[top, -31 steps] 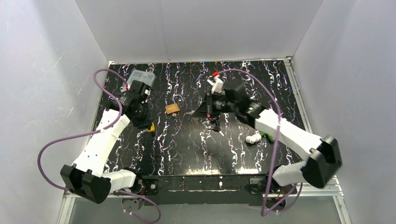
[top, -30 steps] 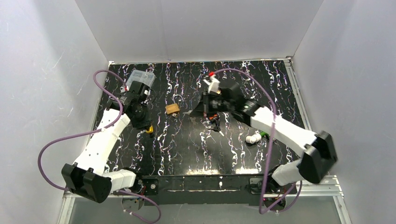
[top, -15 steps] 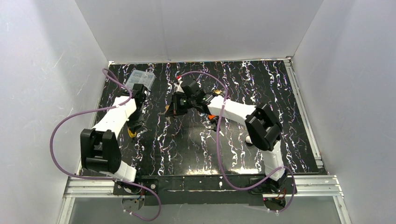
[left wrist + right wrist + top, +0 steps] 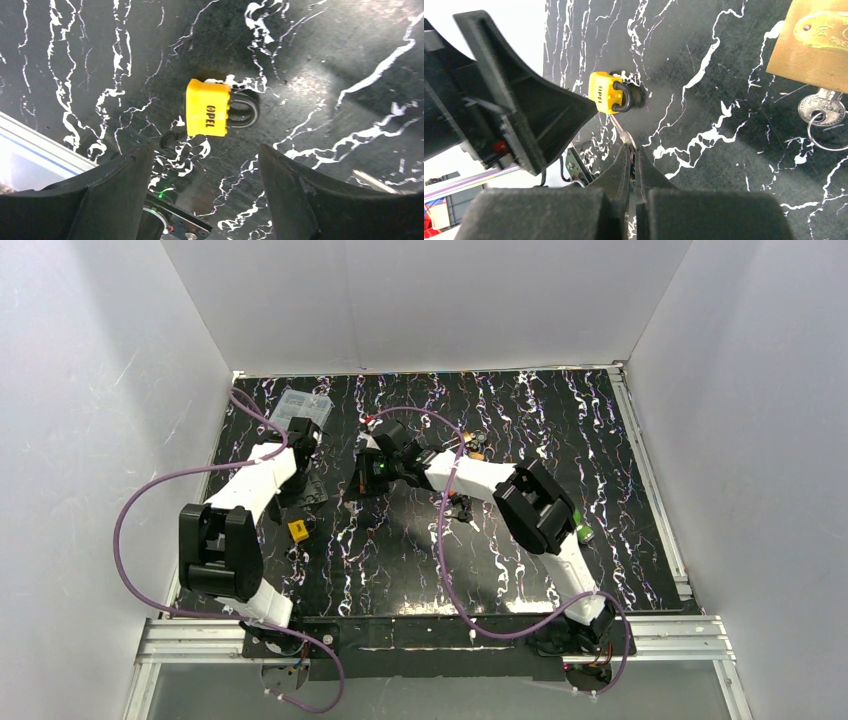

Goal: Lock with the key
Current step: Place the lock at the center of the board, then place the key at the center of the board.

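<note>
Yellow padlock (image 4: 208,108), loose near the bench's (image 4: 600,440) left edge: steady it with the spread left gripper (image 4: 204,152). Feed what looks like the key (image 4: 621,131), pinched in the right gripper (image 4: 633,152), squarely into it.

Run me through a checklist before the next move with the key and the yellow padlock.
1. The left gripper is open and off the yellow padlock: ok.
2. The yellow padlock lies flat on the table: ok.
3. The right gripper is shut on the key: ok.
4. The key points toward the yellow padlock: ok.
5. The key is in the keyhole: not ok.
6. Shackle pressed home: ok.
</note>
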You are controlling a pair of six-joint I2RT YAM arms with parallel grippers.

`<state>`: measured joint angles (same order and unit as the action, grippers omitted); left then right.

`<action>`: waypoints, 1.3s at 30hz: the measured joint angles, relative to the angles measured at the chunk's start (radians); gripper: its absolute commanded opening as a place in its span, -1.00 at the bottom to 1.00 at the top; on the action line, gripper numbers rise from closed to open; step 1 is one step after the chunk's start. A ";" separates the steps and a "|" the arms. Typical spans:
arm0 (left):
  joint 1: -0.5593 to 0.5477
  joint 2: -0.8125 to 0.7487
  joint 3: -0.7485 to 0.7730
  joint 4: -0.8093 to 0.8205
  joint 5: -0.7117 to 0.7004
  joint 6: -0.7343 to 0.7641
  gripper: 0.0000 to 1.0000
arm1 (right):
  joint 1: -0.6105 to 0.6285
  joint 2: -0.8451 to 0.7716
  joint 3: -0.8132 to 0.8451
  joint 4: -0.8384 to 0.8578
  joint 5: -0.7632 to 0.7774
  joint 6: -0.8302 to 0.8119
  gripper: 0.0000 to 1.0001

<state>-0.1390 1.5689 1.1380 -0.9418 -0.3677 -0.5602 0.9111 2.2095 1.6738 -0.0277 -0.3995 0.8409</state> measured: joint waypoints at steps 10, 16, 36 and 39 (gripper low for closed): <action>0.000 -0.181 0.143 -0.048 0.085 0.037 0.97 | 0.058 0.083 0.141 -0.046 -0.024 -0.045 -0.97; 0.000 -0.289 0.230 -0.113 0.141 0.048 0.97 | 0.136 0.185 0.274 -0.106 -0.044 -0.102 -0.97; 0.006 -0.312 0.271 -0.176 0.252 0.055 0.97 | 0.189 0.287 0.445 -0.262 -0.052 -0.170 0.14; 0.006 -0.312 0.290 -0.188 0.262 0.055 0.97 | 0.190 0.287 0.445 -0.271 -0.052 -0.179 0.20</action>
<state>-0.1332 1.2568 1.4278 -1.1300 -0.1056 -0.5055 1.1007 2.4966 2.1191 -0.2983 -0.4518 0.6615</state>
